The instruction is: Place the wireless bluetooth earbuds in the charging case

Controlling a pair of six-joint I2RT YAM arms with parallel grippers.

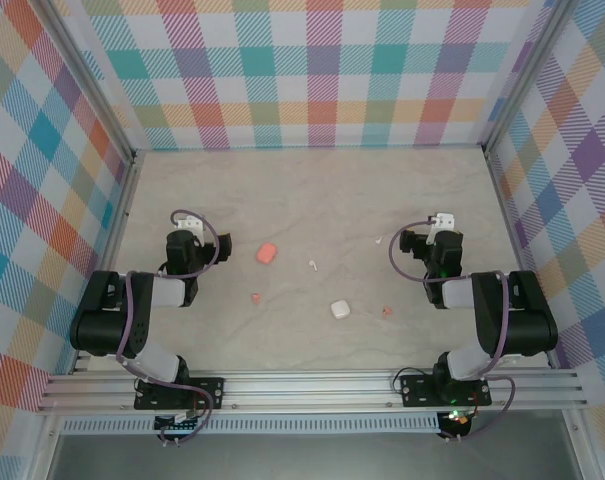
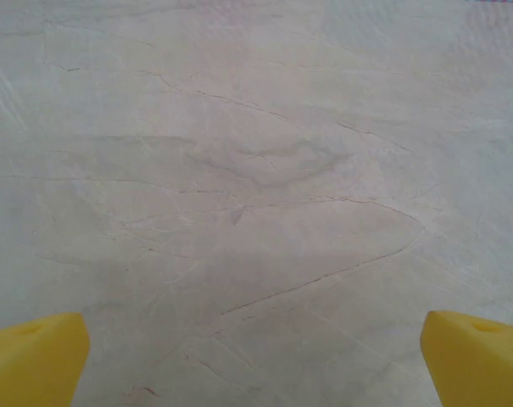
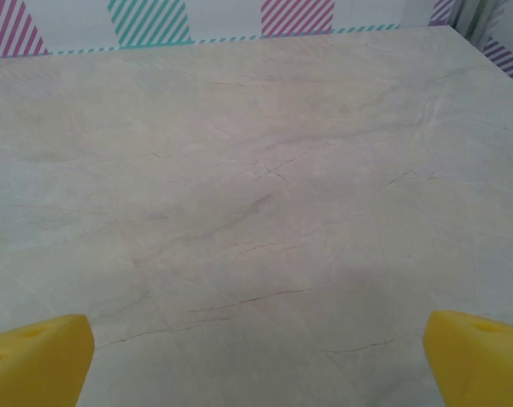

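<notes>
A salmon-pink charging case (image 1: 267, 252) lies left of centre on the table and a white charging case (image 1: 340, 309) lies nearer the front. Tiny earbuds are scattered around them: a white one (image 1: 312, 266) between the cases, another white one (image 1: 378, 240) farther right, a pink one (image 1: 255, 298) in front of the pink case, and a pink one (image 1: 386, 312) right of the white case. My left gripper (image 1: 187, 218) (image 2: 256, 360) hovers left of the pink case, open and empty. At the right, beyond the far white earbud, my right gripper (image 1: 443, 218) (image 3: 256, 360) is open too, holding nothing.
The marbled table (image 1: 312, 190) is walled by checked panels at the back (image 1: 312, 70) and both sides. An aluminium rail (image 1: 312, 388) with the arm bases runs along the near edge. In both wrist views, bare tabletop lies between the yellow fingertips (image 2: 36, 356) (image 3: 476, 356).
</notes>
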